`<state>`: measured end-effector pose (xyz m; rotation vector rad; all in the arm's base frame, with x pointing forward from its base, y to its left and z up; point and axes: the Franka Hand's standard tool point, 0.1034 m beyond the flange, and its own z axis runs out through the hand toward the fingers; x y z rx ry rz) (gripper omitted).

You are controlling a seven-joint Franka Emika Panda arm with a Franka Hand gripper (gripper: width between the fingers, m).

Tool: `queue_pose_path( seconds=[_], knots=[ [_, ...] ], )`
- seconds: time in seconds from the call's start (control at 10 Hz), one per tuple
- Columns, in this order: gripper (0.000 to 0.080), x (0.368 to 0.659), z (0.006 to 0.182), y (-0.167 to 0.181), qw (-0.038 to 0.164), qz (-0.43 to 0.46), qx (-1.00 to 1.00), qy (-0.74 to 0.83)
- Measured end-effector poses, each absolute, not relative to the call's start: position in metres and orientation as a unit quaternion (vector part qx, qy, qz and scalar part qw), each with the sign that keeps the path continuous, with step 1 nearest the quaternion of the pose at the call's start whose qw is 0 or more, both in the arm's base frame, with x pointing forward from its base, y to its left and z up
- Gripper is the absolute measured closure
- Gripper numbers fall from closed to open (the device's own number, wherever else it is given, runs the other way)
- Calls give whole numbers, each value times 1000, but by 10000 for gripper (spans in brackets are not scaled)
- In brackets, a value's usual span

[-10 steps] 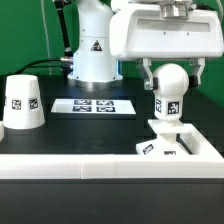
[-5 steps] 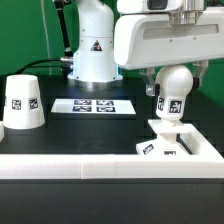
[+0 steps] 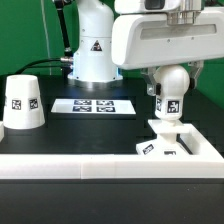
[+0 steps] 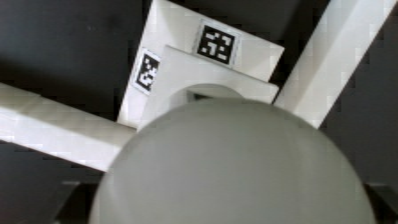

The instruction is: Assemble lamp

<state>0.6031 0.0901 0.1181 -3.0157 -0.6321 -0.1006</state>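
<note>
Pinching the bulb [image 3: 172, 98] in the gripper [image 3: 172, 84], apparently seating it upright into the base [image 3: 172, 140] near the bench's [image 3: 95, 132] front edge; leaving the shade [image 3: 22, 103] unfitted, well apart along that edge.

The black table [image 3: 95, 130] carries the shade [image 3: 22, 103]; the marker board [image 3: 92, 105]; the base [image 3: 185, 146]; a white rail [image 3: 70, 166].
</note>
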Motion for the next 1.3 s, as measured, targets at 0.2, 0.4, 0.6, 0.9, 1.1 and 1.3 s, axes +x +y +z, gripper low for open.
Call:
queue_pose_path(
  seconds=[0.2,0.4,0.6,0.9,1.1,1.3],
  knots=[
    [222,603,118,90,30,-32,-980,-193],
    [222,603,118,91,32,-31,-986,-162],
    [222,602,118,91,41,-25,-998,-29],
    [220,605,117,97,46,-27,-990,131],
    [220,607,118,98,51,-32,-982,182],
    [220,607,117,100,55,-29,-973,224]
  ],
)
